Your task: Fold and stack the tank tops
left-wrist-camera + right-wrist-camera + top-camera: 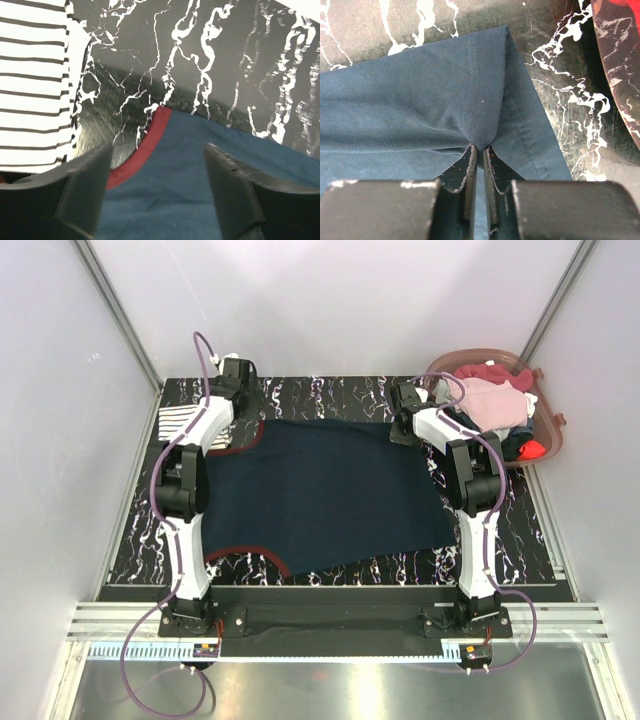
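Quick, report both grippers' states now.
Left gripper: open, over the navy top, holding nothing.
Right gripper: shut on the navy top's edge.

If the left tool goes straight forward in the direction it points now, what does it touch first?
Most likely the bare marbled table, behind the navy tank top's red-trimmed corner. Depth is unclear in the wrist view.
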{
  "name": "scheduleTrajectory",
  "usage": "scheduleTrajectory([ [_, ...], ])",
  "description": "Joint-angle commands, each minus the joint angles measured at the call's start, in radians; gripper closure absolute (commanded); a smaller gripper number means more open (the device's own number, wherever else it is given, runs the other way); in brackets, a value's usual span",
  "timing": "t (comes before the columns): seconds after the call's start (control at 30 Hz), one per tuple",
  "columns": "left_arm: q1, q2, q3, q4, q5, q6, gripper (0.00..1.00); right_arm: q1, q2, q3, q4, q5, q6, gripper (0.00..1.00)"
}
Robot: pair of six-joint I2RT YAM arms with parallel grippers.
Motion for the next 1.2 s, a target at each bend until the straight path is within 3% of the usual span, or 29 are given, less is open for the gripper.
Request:
scheduleTrajectory([
  [0.0,0.007,0.069,0.107,-0.044,-0.037,0.037,0.31,-0.002,-0.058,-0.006,0.005,0.006,-0.009,0.87],
  [0.2,0.022,0.188,0.243,-0.108,-0.005,0.016,0.41,-0.002,-0.072,-0.008,0.009,-0.002,-0.011,0.89],
  [0.9,0.016,0.407,0.467,-0.217,0.044,-0.044,0.50,0.000,-0.100,-0.012,0.015,-0.019,-0.011,0.91],
  [1.07,0.007,0.416,0.474,-0.222,0.069,-0.044,0.64,-0.002,-0.100,-0.009,0.015,-0.019,-0.009,0.91],
  [1.17,0.005,0.403,0.471,-0.211,0.072,-0.038,0.81,-0.002,-0.097,-0.006,0.015,-0.019,-0.012,0.92],
])
